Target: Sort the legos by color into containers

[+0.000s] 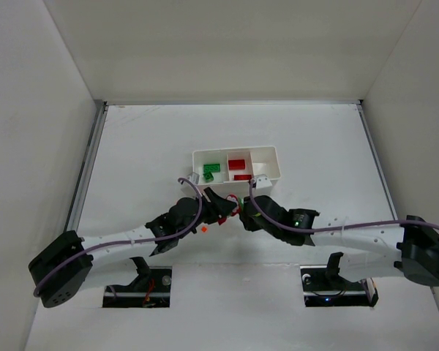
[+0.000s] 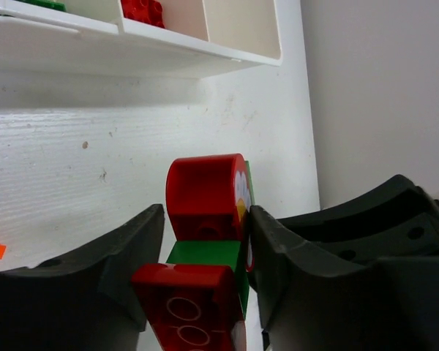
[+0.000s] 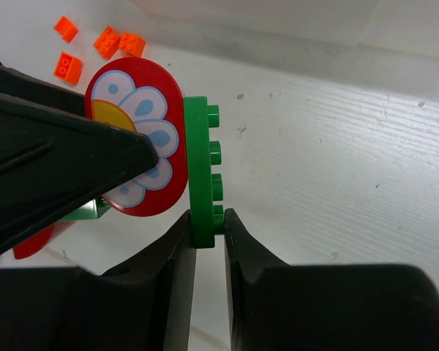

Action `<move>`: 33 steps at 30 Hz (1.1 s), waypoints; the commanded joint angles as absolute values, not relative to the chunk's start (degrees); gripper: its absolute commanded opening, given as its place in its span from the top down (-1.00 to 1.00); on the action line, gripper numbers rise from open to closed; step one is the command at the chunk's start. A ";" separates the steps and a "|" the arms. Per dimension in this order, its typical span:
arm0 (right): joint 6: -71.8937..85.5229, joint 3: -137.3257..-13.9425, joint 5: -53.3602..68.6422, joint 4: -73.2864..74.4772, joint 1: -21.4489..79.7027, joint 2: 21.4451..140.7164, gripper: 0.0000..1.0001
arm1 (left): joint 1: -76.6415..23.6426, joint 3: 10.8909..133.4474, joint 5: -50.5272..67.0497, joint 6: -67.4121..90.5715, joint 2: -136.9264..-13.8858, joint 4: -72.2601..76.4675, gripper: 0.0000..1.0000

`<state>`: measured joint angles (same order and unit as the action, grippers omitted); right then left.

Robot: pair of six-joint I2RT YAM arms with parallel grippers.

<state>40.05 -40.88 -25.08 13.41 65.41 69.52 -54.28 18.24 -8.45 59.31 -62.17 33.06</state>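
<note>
The lego cluster is a green plate [image 3: 200, 161] with a red flower brick [image 3: 135, 139] pressed onto one face and a lower red brick [image 2: 190, 307] joined beneath. It hangs clear of the surface [image 3: 336, 161] between the two arms, near the tray [image 1: 266, 162] at its 6 o'clock in the overhead view.

These are hard, light, glossy pieces. They will not crush, but smooth faces can slip, and a stud joint resists a straight pull more than a peel. The flat opposite faces are probably the best places to grip each part, close to the seam.

The right pincer [image 3: 208, 219] is nearly closed, nipping the plate's thin lower edge. The left pincer [image 2: 207, 234] is partly closed, its jaws on both sides of the red flower brick. How firmly it clamps, if at all yet, I cannot tell.

In the tray, green pieces lie in the 9 o'clock compartment and red ones in the middle. Loose orange bits [image 3: 106, 40] lie on the surface at about 11 o'clock in the right wrist view.
</note>
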 commanded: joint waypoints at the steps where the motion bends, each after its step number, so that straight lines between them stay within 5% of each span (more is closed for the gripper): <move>1: 41.04 -42.80 -26.19 10.81 65.87 68.91 0.62 | -54.53 18.37 -10.46 59.77 -61.44 36.65 0.21; 10: 40.69 -40.87 -26.89 11.69 65.26 65.48 0.62 | -53.40 17.93 -8.09 58.80 -59.33 34.02 0.57; 33: 31.82 -50.17 -25.49 8.71 56.73 70.03 0.61 | -38.47 15.99 0.26 55.90 -40.18 18.29 0.64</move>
<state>35.00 -45.54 -26.22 12.75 57.63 67.53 -41.39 15.33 -1.21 57.30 -43.86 21.32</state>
